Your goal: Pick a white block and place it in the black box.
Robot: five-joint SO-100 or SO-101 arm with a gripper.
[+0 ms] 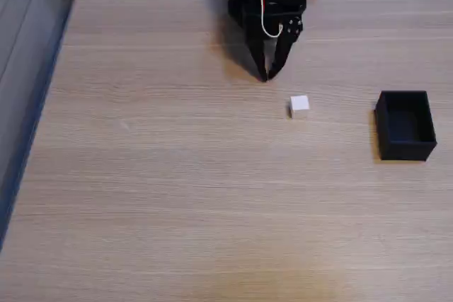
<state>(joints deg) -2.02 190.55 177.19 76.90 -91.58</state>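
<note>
In the fixed view, bare light wood-grain tabletop (pixel 177 196) lies open around my black two-finger pincer (pixel 267 76) at upper centre. Only the tiny matte white cube (pixel 299 104), just lower right of my tips, and the open-topped matte black box (pixel 405 125) at the right edge interrupt it.

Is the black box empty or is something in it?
Empty: the black box shows only dark interior; the white block sits on the table outside it.
</note>
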